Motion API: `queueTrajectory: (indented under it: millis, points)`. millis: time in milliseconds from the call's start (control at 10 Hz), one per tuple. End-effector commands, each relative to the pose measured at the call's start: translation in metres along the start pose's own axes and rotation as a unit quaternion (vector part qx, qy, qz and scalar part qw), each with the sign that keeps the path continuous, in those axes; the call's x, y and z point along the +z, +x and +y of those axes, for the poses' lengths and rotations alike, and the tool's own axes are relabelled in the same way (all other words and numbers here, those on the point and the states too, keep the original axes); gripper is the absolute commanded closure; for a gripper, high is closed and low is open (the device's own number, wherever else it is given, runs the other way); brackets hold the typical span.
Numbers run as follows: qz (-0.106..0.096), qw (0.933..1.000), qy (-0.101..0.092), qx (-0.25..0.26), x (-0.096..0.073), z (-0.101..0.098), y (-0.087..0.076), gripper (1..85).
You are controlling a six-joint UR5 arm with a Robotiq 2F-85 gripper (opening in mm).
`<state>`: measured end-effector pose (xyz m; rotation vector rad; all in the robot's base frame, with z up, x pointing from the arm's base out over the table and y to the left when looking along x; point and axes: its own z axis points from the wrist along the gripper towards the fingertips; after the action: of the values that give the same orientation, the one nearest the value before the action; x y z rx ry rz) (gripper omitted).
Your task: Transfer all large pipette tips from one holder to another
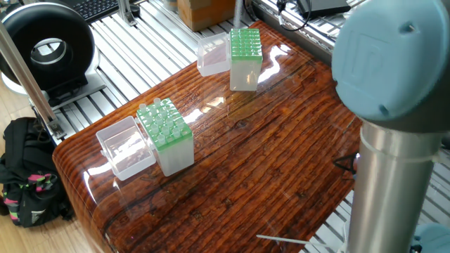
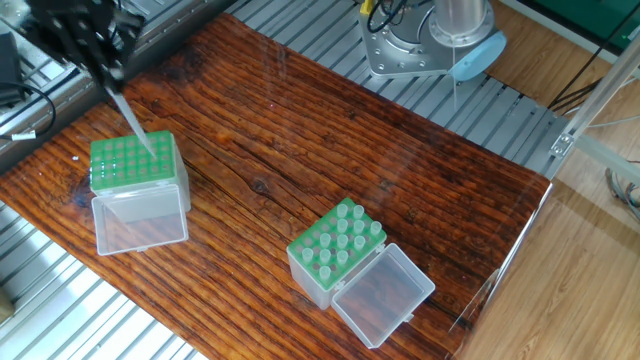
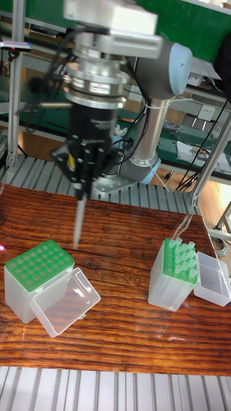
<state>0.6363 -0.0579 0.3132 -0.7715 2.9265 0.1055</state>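
Observation:
My gripper (image 3: 80, 191) is shut on one large pipette tip (image 3: 78, 221) that hangs point down. It hovers above the far right corner of the green-topped holder (image 3: 38, 268), whose holes all look bare. In the other fixed view the blurred gripper (image 2: 106, 72) holds the tip (image 2: 135, 125) slanting over that holder (image 2: 130, 160). The second holder (image 2: 338, 245) carries several large pipette tips and stands far from the gripper. In one fixed view it is the near holder (image 1: 165, 132); the far holder (image 1: 245, 53) has the tip (image 1: 238, 10) above it.
Each holder has a clear hinged lid lying open beside it (image 2: 385, 295) (image 2: 140, 220). The arm's base (image 2: 430, 40) stands past the table's far edge, on aluminium rails. A thin white strip (image 1: 281, 239) sticks out from the arm. A black backpack (image 1: 24, 176) is on the floor.

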Motion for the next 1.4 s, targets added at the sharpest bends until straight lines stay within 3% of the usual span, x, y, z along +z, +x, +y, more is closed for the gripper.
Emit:
queueTrajectory:
  millis: [0,100,300,400,500,600,800,1000,1100,1300]
  points:
    - [-0.016,0.999,0.009,0.042,0.011,0.021,-0.014,84.7]
    - [-0.019,0.9998,0.001,0.011,0.011,0.025,-0.016,84.7]
    - [-0.029,0.9983,0.018,-0.048,0.011,0.017,-0.021,84.7]
    - [-0.035,0.9972,0.029,-0.06,0.01,0.012,-0.025,84.7]
    - [-0.045,0.9969,0.027,-0.058,0.01,0.013,-0.03,84.7]
    - [-0.047,0.9981,0.005,-0.04,0.01,0.035,-0.035,84.7]
    - [-0.035,0.9994,-0.003,0.001,0.002,0.073,-0.054,84.7]
    - [-0.018,0.9982,0.004,0.056,0.003,0.107,-0.066,84.7]
    - [-0.012,0.9973,0.02,0.07,0.005,0.112,-0.068,84.7]
    - [-0.015,0.9968,0.024,0.075,0.006,0.117,-0.071,84.7]
